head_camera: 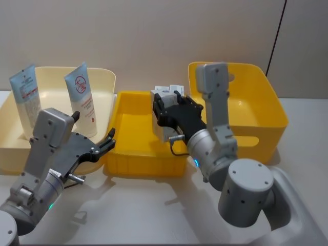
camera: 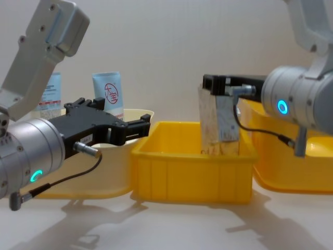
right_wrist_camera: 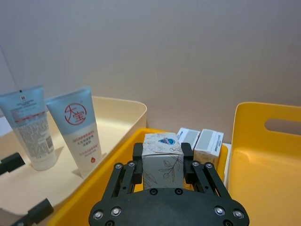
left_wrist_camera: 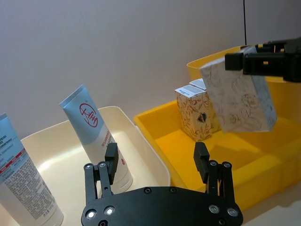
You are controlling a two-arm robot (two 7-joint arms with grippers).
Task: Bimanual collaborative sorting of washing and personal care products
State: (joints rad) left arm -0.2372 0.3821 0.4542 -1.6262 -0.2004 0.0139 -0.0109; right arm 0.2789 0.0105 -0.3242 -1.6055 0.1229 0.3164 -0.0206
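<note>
Carton (right_wrist_camera: 162, 162): white, floral line print, gripped by right claw (right_wrist_camera: 162, 151) over the middle yellow bin (head_camera: 128, 164).
Left claw (left_wrist_camera: 157, 157): open, empty, near cream bin (head_camera: 102, 77).
Tubes (head_camera: 82, 97): pale blue, upright in it.
Table (head_camera: 154, 205): pale; beige wall (head_camera: 154, 31).

i'm seeing smooth, glossy plastic on the yellow bin (head_camera: 143, 166). the carton (right_wrist_camera: 162, 165) is looking like matt paper.
</note>
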